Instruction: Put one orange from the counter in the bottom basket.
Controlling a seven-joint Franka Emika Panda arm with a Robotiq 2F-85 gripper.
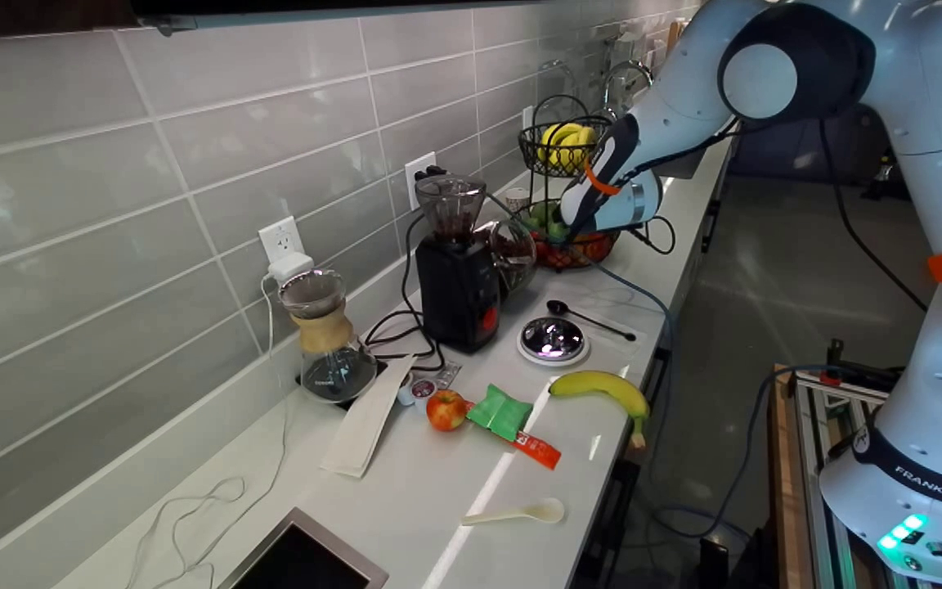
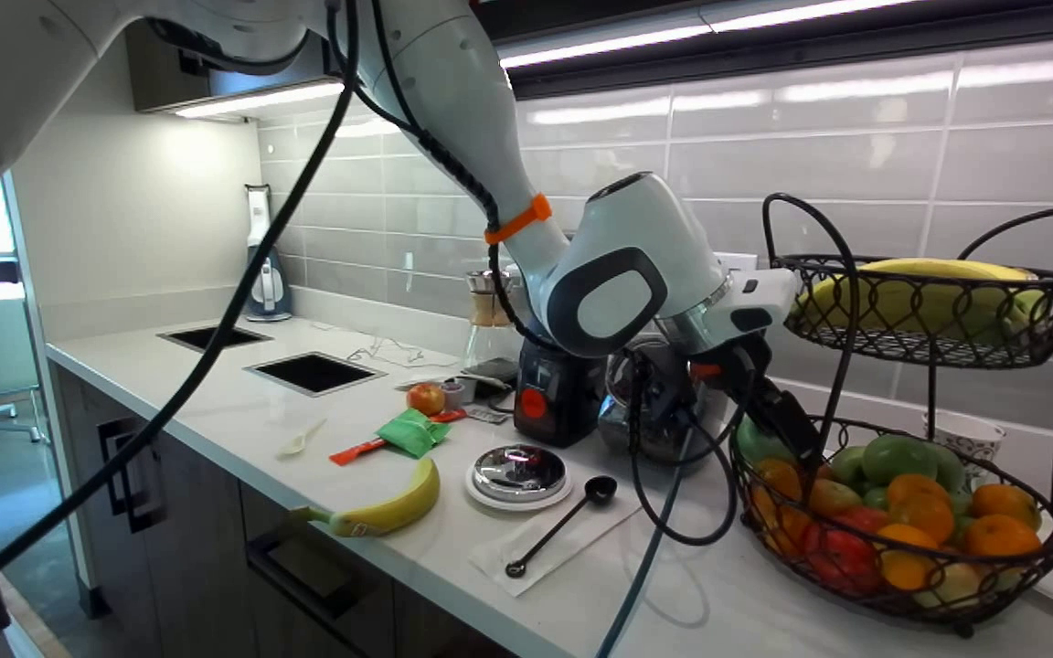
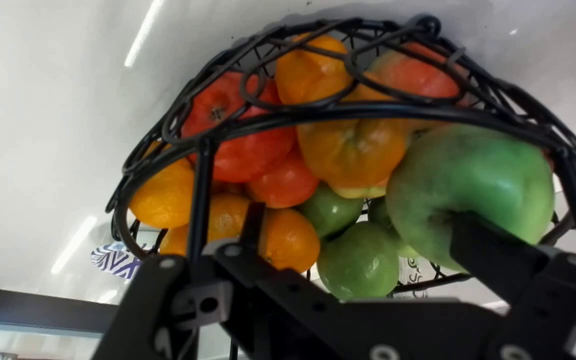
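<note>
Several oranges lie in the bottom basket point(image 2: 974, 558) of the black wire stand. Some show in an exterior view point(image 2: 1002, 539), and several show close up in the wrist view. I see no orange on the white counter point(image 1: 275, 507); the round fruit there is a red-yellow apple point(image 1: 446, 410). My gripper point(image 3: 363, 225) is open, fingers wide apart, pointing down at the bottom basket's edge. Its left finger overlaps the oranges and its right finger overlaps a large green fruit point(image 3: 468, 185). Nothing is pinched. In an exterior view the gripper point(image 2: 801, 443) partly hides the basket's left side.
The upper wire bowl point(image 2: 929, 334) with bananas hangs just above and beside the hand. A coffee grinder point(image 1: 459, 286) and glass jar stand close by. A banana point(image 1: 602, 388), green packet point(image 1: 501, 411), shiny lid point(image 1: 553, 339) and black scoop point(image 2: 563, 525) lie on the counter.
</note>
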